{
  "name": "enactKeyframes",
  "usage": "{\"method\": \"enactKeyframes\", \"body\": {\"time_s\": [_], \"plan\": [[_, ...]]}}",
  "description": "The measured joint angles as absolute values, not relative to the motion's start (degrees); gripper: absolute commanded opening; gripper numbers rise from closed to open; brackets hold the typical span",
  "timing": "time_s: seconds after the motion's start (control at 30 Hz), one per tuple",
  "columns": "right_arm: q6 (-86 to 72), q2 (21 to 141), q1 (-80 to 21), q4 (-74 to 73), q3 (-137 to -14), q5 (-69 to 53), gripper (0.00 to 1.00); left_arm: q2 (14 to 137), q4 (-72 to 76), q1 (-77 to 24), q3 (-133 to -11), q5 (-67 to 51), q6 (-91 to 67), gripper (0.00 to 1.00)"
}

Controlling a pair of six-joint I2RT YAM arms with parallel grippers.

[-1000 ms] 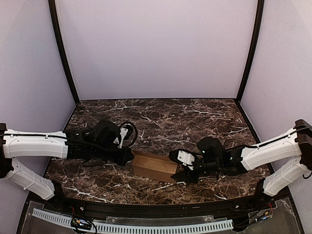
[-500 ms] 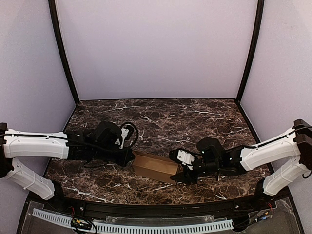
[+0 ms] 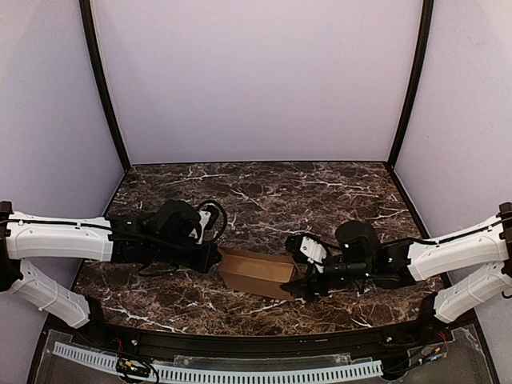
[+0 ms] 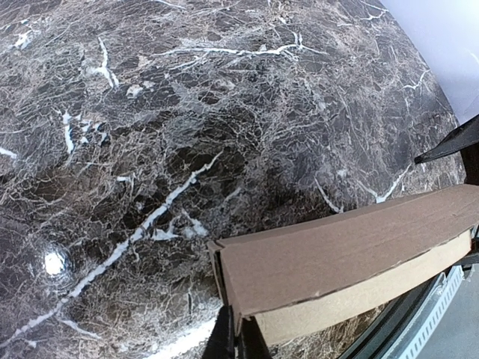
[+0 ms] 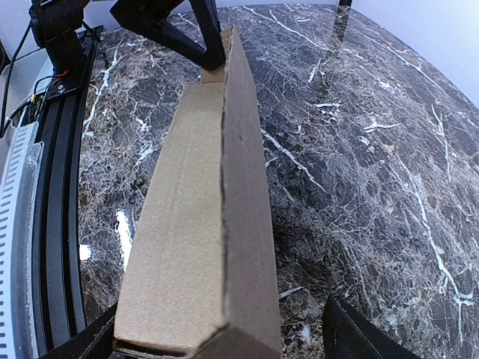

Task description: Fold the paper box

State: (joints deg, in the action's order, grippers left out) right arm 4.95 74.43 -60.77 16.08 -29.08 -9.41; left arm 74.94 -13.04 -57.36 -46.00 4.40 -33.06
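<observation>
The paper box [image 3: 254,274] is a narrow brown cardboard box held above the marble table, between my two arms. My left gripper [image 3: 214,260] is shut on the cardboard edge at the box's left end. In the left wrist view its fingers [image 4: 228,340] pinch that edge of the box [image 4: 352,254]. My right gripper [image 3: 302,280] is open at the box's right end. In the right wrist view [image 5: 224,344] its jaws stand wide apart, with the end of the box [image 5: 202,217] between them.
The dark marble table [image 3: 264,196] runs back to purple walls. A black rail and a perforated white strip [image 3: 240,372] lie along the near edge. The left gripper [image 5: 187,30] shows at the far end of the box in the right wrist view.
My right arm has shifted a little to the right and its wrist has turned, still at the box's right end. The left arm and the box have hardly moved.
</observation>
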Motion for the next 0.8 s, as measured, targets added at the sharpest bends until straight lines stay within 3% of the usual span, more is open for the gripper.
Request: {"method": "enactKeyframes", "body": {"time_s": [0.1, 0.17, 0.2, 0.8], "plan": [[4.21, 72.27, -60.75, 15.97, -28.64, -8.88, 0.86, 74.94, -12.91, -57.56, -46.0, 5.02, -33.41, 0.01], [3.9, 71.26, -60.75, 15.99, -28.58, -8.71, 0.98, 74.94, -12.91, -57.67, -46.0, 5.34, -33.52, 0.01], [3.62, 70.87, -60.73, 15.99, -28.56, -8.67, 0.99, 74.94, -12.91, -57.71, -46.0, 5.52, -33.56, 0.01], [-3.84, 56.55, -58.81, 12.97, -26.76, -3.68, 0.99, 73.36, -15.03, -59.16, -44.93, 14.61, -38.06, 0.01]]}}
